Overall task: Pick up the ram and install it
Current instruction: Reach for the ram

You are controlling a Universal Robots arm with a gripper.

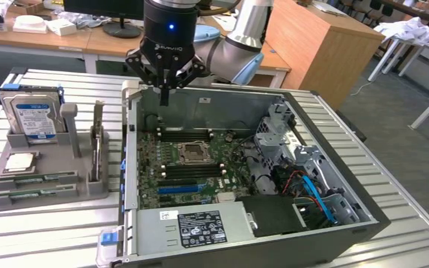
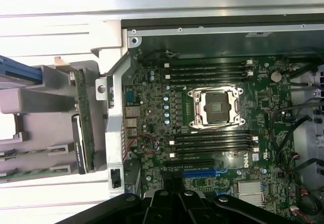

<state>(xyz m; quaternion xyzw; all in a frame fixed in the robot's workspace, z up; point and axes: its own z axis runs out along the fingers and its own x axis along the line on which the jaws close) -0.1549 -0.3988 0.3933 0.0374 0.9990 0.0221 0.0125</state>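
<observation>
Black steel computer case [image 1: 334, 237] lies open; just beside it a grey plastic holder [image 1: 87, 187] keeps the long green ram stick [image 1: 98, 131] upright. Black gripper [image 1: 165, 102] hovers over the case's rim, fingers closed and empty: the pickup is not yet begun, and it calls for parted fingers.

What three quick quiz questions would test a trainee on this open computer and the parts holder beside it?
1. True or false: the gripper holds the ram.
2. Which part stands tallest in the grey holder? A) hard drive B) fan C) power supply
3. Fill in: the motherboard's memory slots are all ____.

Key
1. False: the gripper is shut on nothing above the case, and the ram stands on edge in the grey holder.
2. A
3. empty
</observation>
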